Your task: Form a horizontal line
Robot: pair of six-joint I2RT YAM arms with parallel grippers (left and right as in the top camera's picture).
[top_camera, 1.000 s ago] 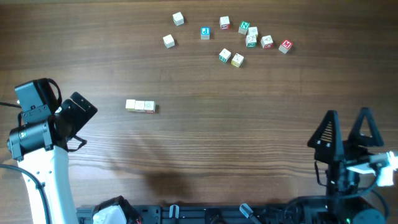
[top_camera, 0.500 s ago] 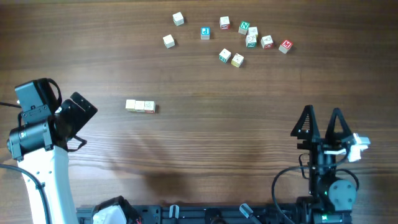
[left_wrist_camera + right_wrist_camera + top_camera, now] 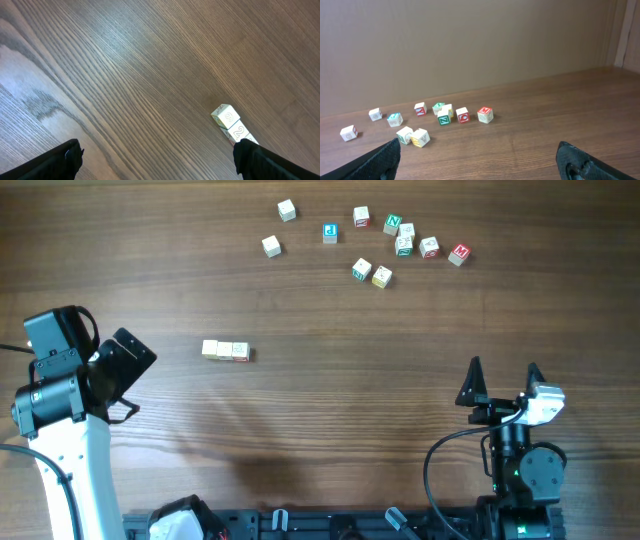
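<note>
The horizontal line point(image 3: 225, 351) is a short row of three cream cubes touching edge to edge, left of the table's middle. Its end also shows in the left wrist view point(image 3: 229, 120), at the lower right. My left gripper point(image 3: 125, 360) is open and empty, well to the left of the row. My right gripper point(image 3: 502, 383) is open and empty near the front right, tilted up and looking across the table. Loose coloured-letter cubes point(image 3: 381, 276) lie scattered at the back, and show in the right wrist view point(image 3: 419, 137).
Several scattered cubes spread along the back from a white one point(image 3: 287, 210) to a red-lettered one point(image 3: 458, 253). A brown wall point(image 3: 470, 45) stands behind the table. A dark rail point(image 3: 330, 525) runs along the front edge.
My right arm has come down and shifted left, its gripper tilting up. The left arm and all cubes have not moved.
</note>
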